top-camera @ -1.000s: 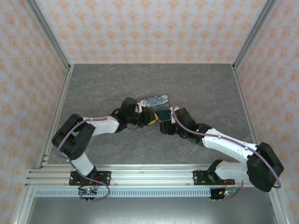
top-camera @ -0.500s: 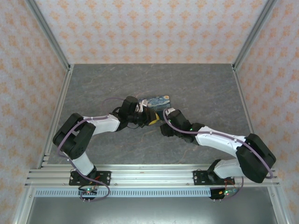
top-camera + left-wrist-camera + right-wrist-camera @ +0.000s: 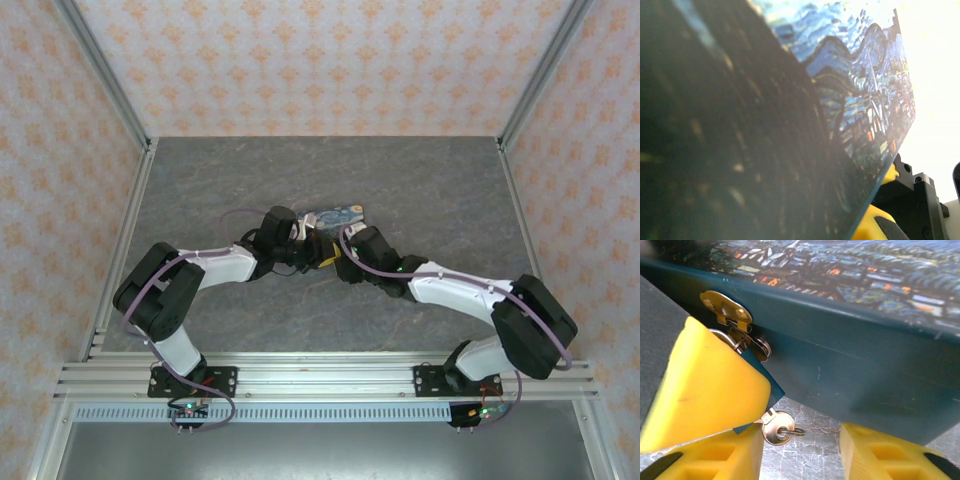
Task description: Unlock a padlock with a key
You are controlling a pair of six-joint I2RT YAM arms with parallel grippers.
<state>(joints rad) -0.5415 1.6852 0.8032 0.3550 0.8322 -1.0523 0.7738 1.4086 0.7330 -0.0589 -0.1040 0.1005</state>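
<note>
The box (image 3: 335,215), a flat block printed with a blue and yellow starry-night painting, hangs tilted above mid-table. My left gripper (image 3: 316,248) is shut on the small dark blue padlock at its hasp. In the left wrist view the box's printed face (image 3: 855,75) sits right against the camera. In the right wrist view its dark blue side (image 3: 850,370) carries a brass hasp (image 3: 725,307). The key (image 3: 776,426), with a round metal head and a small ring, sticks out from under the left gripper's yellow finger (image 3: 700,390). My right gripper (image 3: 800,460) is open around the key's head, which lies beside its left finger (image 3: 705,460).
The grey marbled table (image 3: 430,180) lies below, walled by patterned panels and aluminium posts (image 3: 535,70). Both arms meet at mid-table, with their forearms stretched over the near half. A metal rail (image 3: 320,380) runs along the near edge.
My right arm has swung left and brought its gripper in under the box's edge, and its jaws have narrowed. The left arm has kept its hold, with the box tilted slightly.
</note>
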